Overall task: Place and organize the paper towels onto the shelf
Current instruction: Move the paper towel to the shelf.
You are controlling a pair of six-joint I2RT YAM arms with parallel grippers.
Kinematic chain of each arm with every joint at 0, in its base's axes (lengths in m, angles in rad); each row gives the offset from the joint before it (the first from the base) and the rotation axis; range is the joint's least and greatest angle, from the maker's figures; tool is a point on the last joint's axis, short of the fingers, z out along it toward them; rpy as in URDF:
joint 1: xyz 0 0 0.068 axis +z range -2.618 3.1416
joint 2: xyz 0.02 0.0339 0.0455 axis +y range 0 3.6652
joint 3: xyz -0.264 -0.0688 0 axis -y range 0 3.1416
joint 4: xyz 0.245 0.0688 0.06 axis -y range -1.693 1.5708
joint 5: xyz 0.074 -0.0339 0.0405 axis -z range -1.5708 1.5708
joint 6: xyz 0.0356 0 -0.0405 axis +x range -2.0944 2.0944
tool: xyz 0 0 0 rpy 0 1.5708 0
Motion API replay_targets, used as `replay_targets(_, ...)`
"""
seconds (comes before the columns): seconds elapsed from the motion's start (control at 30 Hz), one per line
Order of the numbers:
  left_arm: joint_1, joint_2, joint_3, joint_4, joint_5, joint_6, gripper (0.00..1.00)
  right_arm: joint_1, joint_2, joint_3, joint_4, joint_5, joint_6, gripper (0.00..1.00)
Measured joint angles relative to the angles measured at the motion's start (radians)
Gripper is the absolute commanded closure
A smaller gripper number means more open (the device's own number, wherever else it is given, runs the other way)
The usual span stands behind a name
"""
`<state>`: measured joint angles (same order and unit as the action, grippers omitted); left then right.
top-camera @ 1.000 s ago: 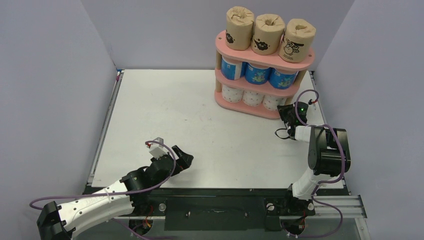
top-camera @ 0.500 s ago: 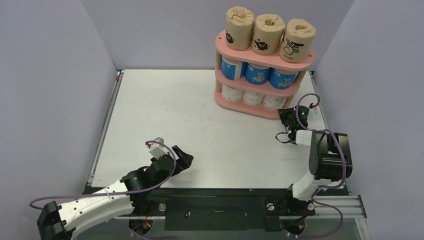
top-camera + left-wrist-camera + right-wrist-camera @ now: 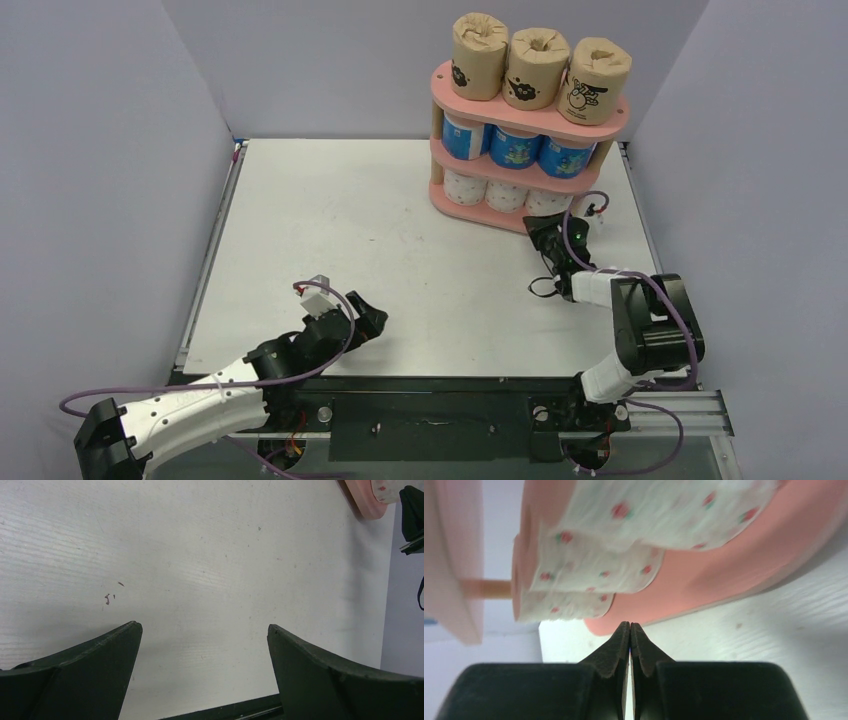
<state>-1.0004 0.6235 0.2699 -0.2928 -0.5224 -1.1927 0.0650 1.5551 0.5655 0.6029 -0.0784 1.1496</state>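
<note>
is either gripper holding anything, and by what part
Nothing is held. The left gripper is open over the table; the right gripper is shut empty, close in front of the shelf.

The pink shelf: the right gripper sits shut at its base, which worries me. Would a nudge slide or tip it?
Likely slides: the shelf has a broad board flat on the smooth table. The brown rolls standing loose on top could topple first.

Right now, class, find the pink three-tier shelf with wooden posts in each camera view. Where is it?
Top external: upper right, the pink three-tier shelf shows whole.
Left wrist: top-right corner, only its base edge.
Right wrist: upper half, its bottom board close up.
Shared landmark: white tabletop.
</note>
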Motion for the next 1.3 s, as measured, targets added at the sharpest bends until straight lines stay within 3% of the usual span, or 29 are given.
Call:
replay_targets(0.17, 0.0, -0.008, 0.0, -0.001, 0.0, 0.0, 0.04, 0.118, 0.056, -0.027, 0.166, 0.042, 0.059, 1.0)
replay_targets(0.37, 0.0, -0.016, 0.002, -0.003, 0.0, 0.0, 0.04, 0.228, 0.238, -0.012, 0.371, 0.106, 0.155, 1.0)
replay_targets(0.57, 0.0, -0.023, 0.006, -0.024, -0.001, 0.0, 0.04, 0.265, 0.311, 0.042, 0.415, 0.121, 0.197, 1.0)
replay_targets(0.77, 0.0, -0.043, 0.006, -0.032, -0.008, 0.006, 0.04, 0.243, 0.11, 0.0, 0.316, 0.101, 0.108, 1.0)
replay_targets(1.07, 0.001, -0.04, 0.008, -0.031, -0.015, 0.028, 0.04, 0.123, -0.443, -0.058, 0.0, 0.131, -0.127, 1.0)
replay_targets(1.3, 0.001, -0.011, 0.01, -0.008, -0.01, 0.035, 0.04, 0.003, -0.449, 0.032, -0.131, 0.139, -0.155, 1.0)
